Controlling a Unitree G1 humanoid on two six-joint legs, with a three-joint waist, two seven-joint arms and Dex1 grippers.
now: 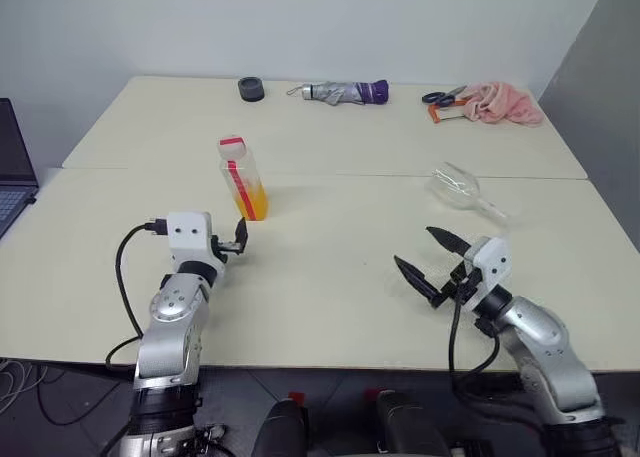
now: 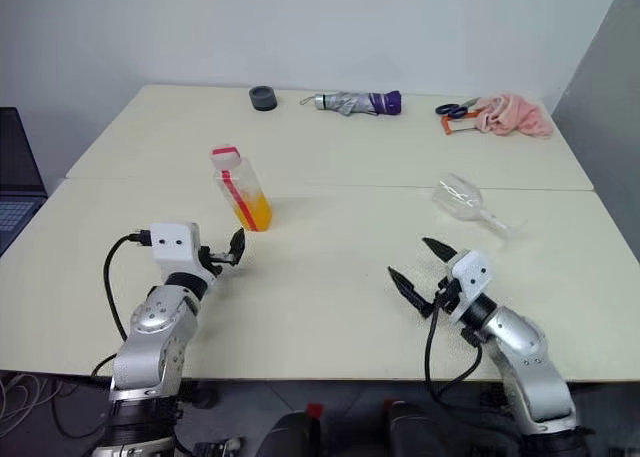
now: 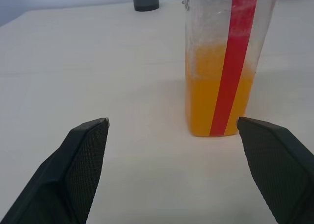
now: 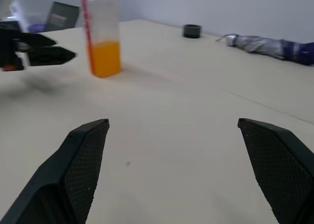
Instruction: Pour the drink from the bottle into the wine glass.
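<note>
Left wrist view: the bottle is standing upright just ahead of the left gripper, its long axis vertical and its red strip facing the camera, while the drink is filling roughly the lower part of it. The gripper's fingers are spreading wide, holding nothing, short of the bottle and not touching it. From the head camera, the red-pink cap is sitting on top.

Beyond the right gripper — its jaws also gaping wide and empty, pointing toward the robot's left — the wine glass is lying on its side on the table, bowl pointing away and to the left, stem trailing toward the table's right edge. No liquid is showing in it.

Far past both grippers, along the back of the table, a dark round ring, a folded umbrella, scissors and a pink cloth are lying well apart from the bottle. A laptop is sitting out beyond the left gripper's side. Bare tabletop is lying between each gripper and its nearest vessel.
</note>
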